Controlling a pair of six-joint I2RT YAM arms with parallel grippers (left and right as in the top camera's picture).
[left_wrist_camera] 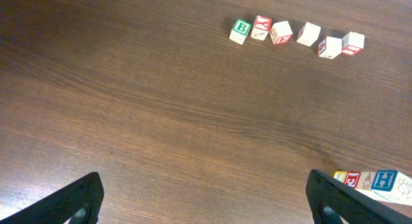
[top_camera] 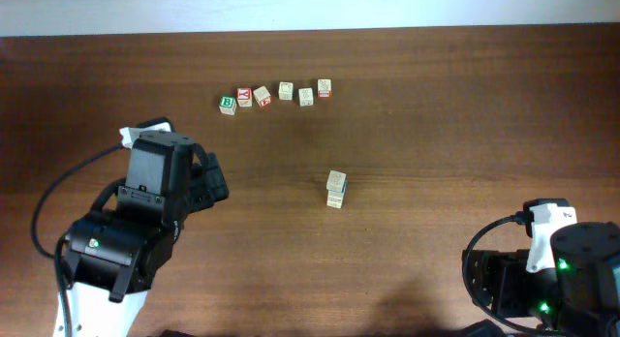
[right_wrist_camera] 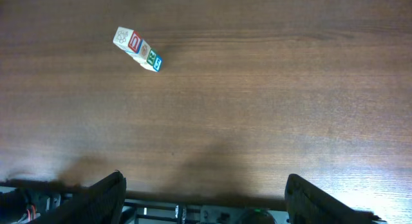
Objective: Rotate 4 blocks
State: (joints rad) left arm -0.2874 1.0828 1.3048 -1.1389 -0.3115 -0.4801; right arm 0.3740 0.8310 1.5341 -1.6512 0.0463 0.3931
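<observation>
Four blocks (top_camera: pixel 335 189) stand stacked near the centre of the table (top_camera: pixel 455 134), at five o'clock from a row of cubes (top_camera: pixel 275 95). The left gripper (left_wrist_camera: pixel 203 192), at their nine o'clock, and the right gripper (right_wrist_camera: pixel 203 192), at four o'clock, both gape empty, seemingly giving the stack room.

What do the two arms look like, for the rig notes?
Left arm: boxy black housings, white lower link, small green light, black cable looping off its side. Right arm: black, white block on top, green lights. Fingers on both: flat matte black.
</observation>
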